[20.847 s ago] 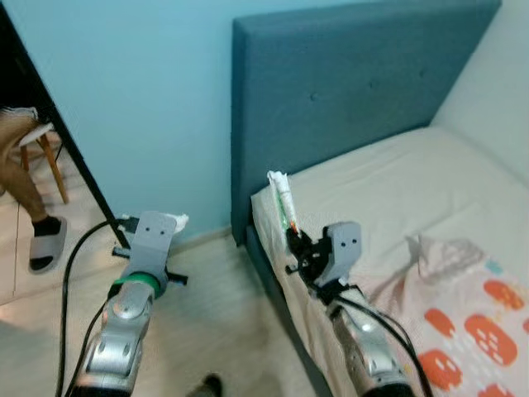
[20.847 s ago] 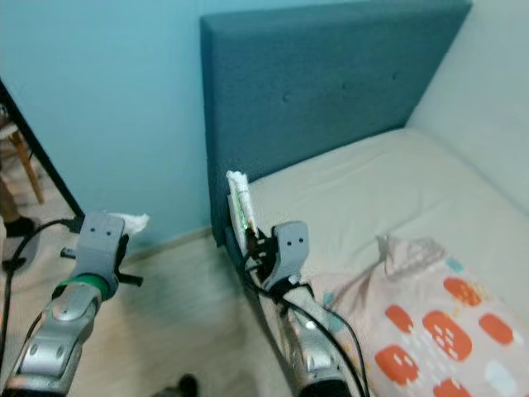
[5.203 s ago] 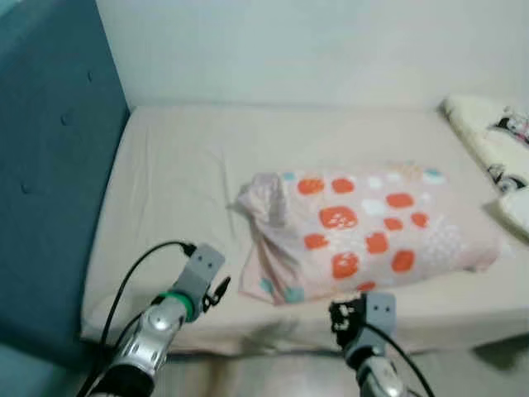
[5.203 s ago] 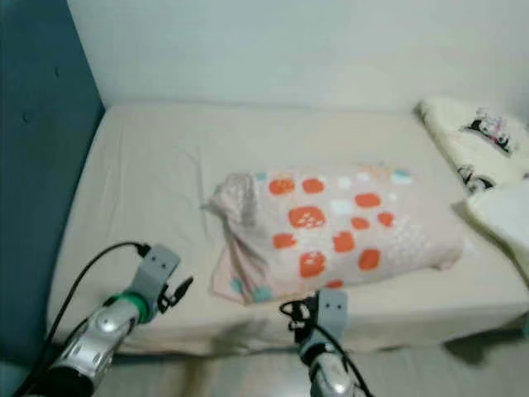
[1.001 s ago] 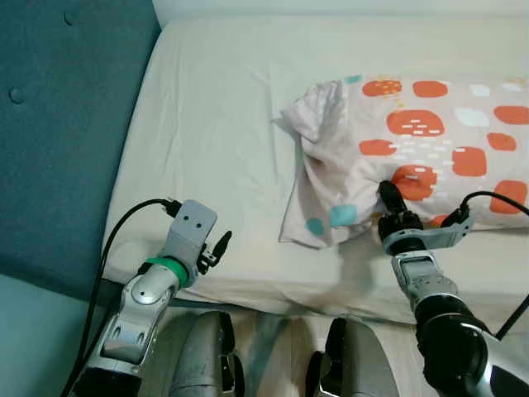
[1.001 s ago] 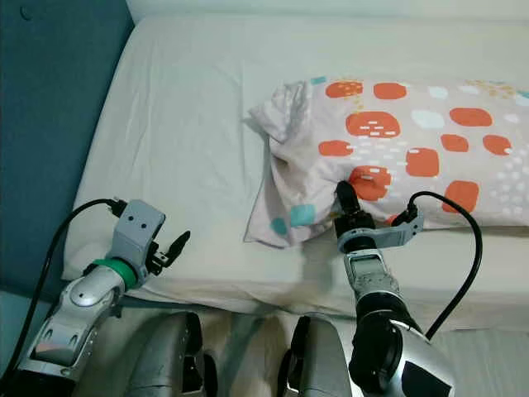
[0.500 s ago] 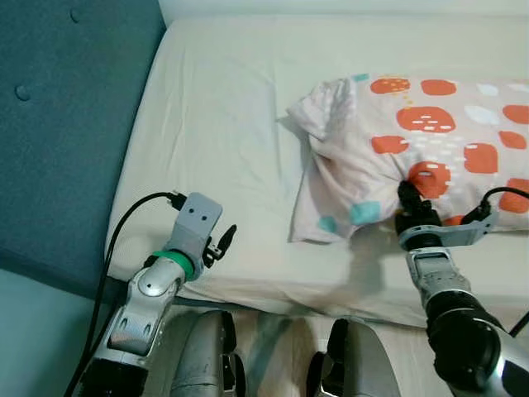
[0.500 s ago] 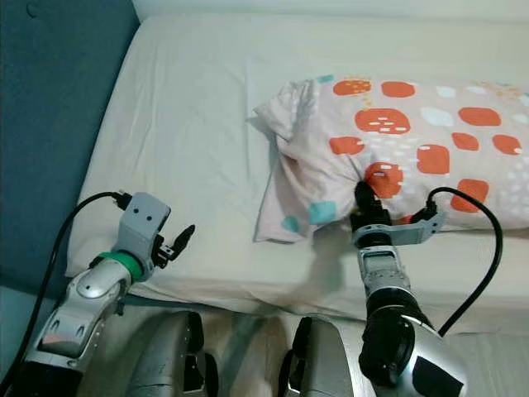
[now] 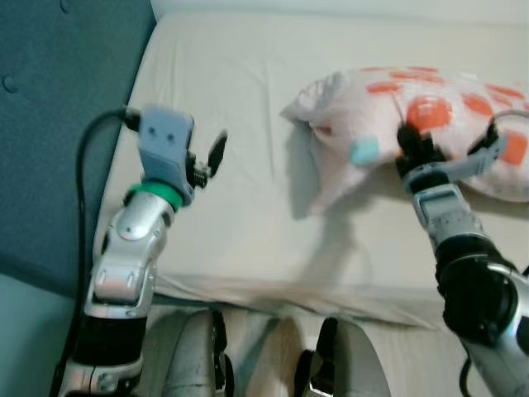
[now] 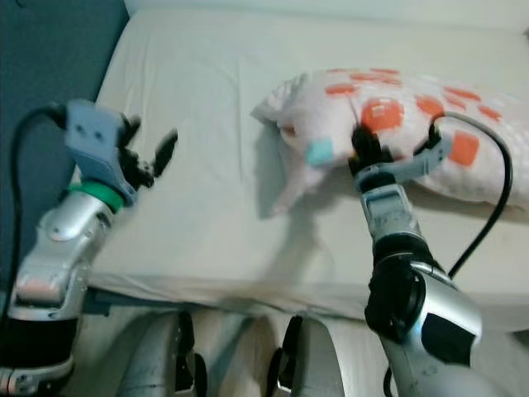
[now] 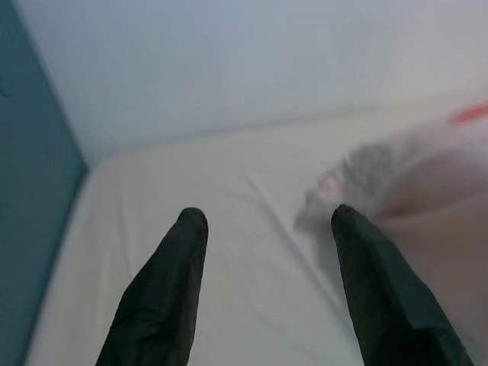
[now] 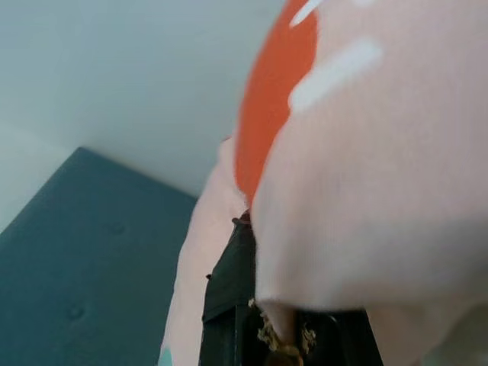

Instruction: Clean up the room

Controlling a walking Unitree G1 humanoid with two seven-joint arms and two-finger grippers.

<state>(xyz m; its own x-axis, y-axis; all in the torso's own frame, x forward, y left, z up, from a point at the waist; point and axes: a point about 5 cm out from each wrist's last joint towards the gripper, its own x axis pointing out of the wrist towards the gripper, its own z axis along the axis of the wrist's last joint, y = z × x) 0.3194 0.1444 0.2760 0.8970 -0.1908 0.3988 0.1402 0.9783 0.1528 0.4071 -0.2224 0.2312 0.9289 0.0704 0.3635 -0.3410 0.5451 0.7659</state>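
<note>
Since half a second ago the pale pink pillow with orange patches [image 9: 413,116] has come up off the bed at its near edge, and the left arm has moved from the mattress edge further out over the sheet. At the far left, the teal upholstered headboard with button tufts [image 9: 58,124] is standing against the end of the bed. Beside it, the left gripper [image 9: 213,157] is hovering above the cream fitted sheet on the mattress [image 9: 231,207], touching nothing; in the left wrist view its two black fingers [image 11: 164,297] are spread well apart, pointing across the bed toward the far wall, with the blurred end of the pillow off to the right. Toward the middle, the pillow's loose corner is hanging down and throwing a shadow on the sheet below it. Further right, the right gripper [image 10: 364,145] is pinching the pillow's near edge, its fingers clamped together on the fabric; in the right wrist view the pink and orange cloth is draping directly over the black fingers [image 12: 236,305]. The rest of the pillow is lying across the right half of the mattress, extending out of frame. A black cable [image 10: 488,198] is looping from the right wrist down along the silver forearm. At the bottom edge, the robot's grey legs [image 9: 198,356] are standing close against the bed side.
</note>
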